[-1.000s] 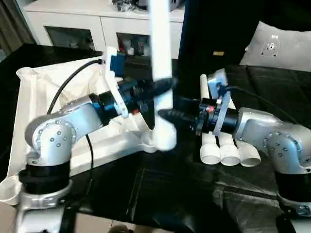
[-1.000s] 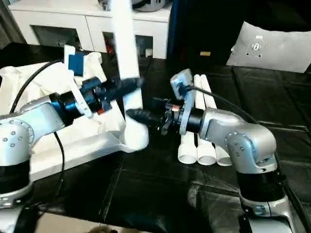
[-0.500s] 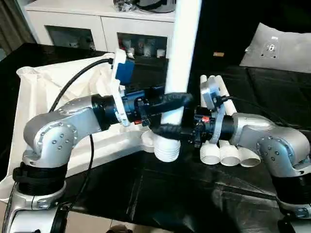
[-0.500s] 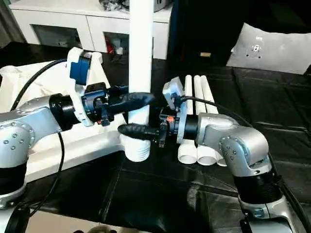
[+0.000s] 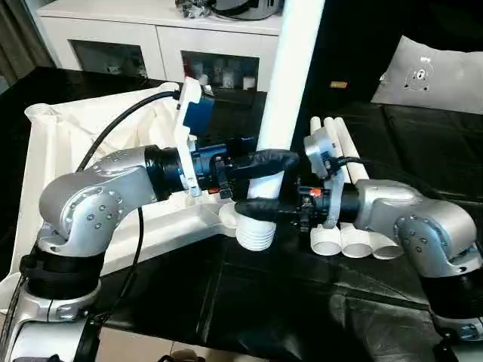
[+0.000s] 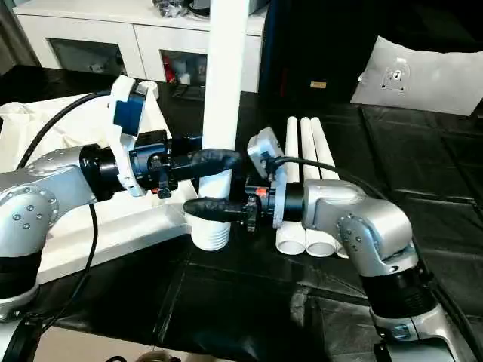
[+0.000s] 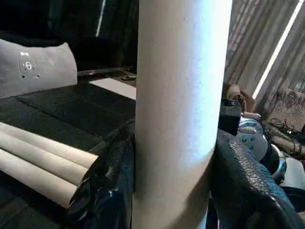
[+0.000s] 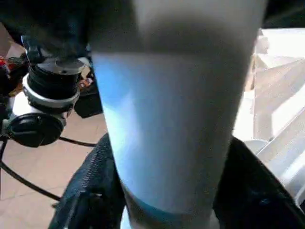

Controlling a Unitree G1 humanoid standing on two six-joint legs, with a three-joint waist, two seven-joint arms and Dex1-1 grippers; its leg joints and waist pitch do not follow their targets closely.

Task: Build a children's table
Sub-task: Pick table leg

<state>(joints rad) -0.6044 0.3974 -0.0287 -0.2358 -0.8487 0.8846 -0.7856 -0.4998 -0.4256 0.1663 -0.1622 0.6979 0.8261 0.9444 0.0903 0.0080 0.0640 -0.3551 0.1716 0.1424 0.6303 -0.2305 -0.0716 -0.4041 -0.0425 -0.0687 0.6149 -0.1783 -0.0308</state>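
A white table leg [image 5: 290, 75] stands nearly upright in mid-air, its ribbed lower end [image 5: 254, 236] just right of a round corner socket [image 5: 227, 214] of the upturned white table top [image 5: 68, 143]. My left gripper [image 5: 273, 161] is shut on the leg from the left. Just below it, my right gripper [image 5: 256, 208] comes in from the right and is shut on the same leg. In the left wrist view, black fingers [image 7: 102, 186] press both sides of the leg [image 7: 181, 95]. In the right wrist view, fingers [image 8: 90, 200] hug the leg [image 8: 176, 119].
Three more white legs [image 5: 343, 226] lie side by side on the black cloth [image 5: 302, 302], behind my right forearm. A white cabinet with glass doors [image 5: 151, 38] stands at the back, and a grey cushion [image 5: 434, 72] lies at the far right.
The leg has swung rightward, its lower end staying just beside the corner socket. My right gripper has stayed around the lower part of the leg.
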